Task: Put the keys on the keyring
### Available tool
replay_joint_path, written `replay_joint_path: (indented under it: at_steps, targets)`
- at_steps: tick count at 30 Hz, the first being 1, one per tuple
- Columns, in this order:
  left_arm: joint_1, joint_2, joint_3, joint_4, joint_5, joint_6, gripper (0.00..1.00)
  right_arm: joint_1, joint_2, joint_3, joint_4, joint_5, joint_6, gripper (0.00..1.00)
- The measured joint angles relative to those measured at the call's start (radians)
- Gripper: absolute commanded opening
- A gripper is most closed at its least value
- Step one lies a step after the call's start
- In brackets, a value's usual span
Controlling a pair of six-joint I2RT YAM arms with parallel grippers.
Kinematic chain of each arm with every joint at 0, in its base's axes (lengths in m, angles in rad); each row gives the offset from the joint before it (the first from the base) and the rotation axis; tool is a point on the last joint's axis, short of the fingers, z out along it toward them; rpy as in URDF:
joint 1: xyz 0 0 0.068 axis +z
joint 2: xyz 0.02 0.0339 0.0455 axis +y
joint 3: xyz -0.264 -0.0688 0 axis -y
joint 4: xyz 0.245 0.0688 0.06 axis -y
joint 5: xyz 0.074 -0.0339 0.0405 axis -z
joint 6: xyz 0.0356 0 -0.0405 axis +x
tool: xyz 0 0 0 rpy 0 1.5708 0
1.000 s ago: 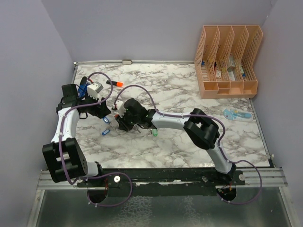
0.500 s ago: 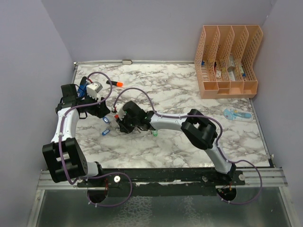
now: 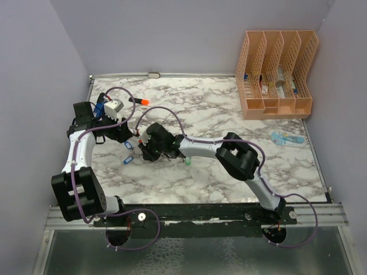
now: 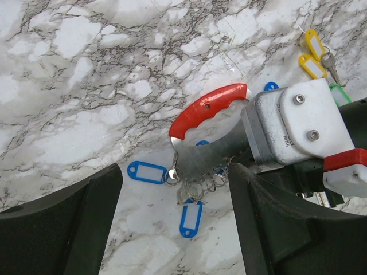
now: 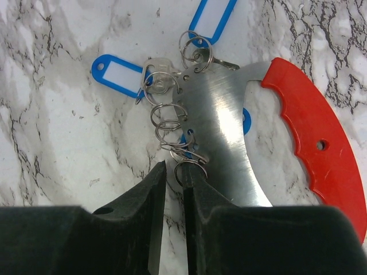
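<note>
Right gripper jaws nearly together at a split ring on the keyring, which lies flat on the table; grip unconfirmed. Left gripper spread wide above, empty. Blue-tagged keys appear threaded. Risk: ring slips from a shallow pinch, or keyring drags. Tags blank; camera housing reads "intel".

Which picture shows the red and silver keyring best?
The right wrist view. The keyring fills it: silver plate, red grip and little wire rings all show. The left wrist view shows it smaller, partly behind the right arm. From the top it is too small and covered to make out.
</note>
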Motion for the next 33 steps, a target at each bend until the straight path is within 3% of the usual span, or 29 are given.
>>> replay_joint_path:
  at_steps: [3, 17, 25, 33]
  targets:
    - [0.000, 0.000, 0.000, 0.000, 0.000, 0.000, 0.77, 0.000, 0.011, 0.012, 0.006, 0.002, 0.004, 0.02]
    - [0.003, 0.000, 0.000, -0.029, 0.072, 0.042, 0.79, -0.007, -0.005, -0.028, 0.047, -0.001, 0.020, 0.01]
    - [0.005, 0.000, 0.000, -0.070, 0.246, 0.159, 0.81, -0.104, -0.116, -0.168, 0.056, -0.194, 0.042, 0.02]
    - [0.005, 0.004, -0.002, -0.080, 0.391, 0.286, 0.83, -0.212, -0.143, -0.158, 0.075, -0.407, 0.066, 0.01]
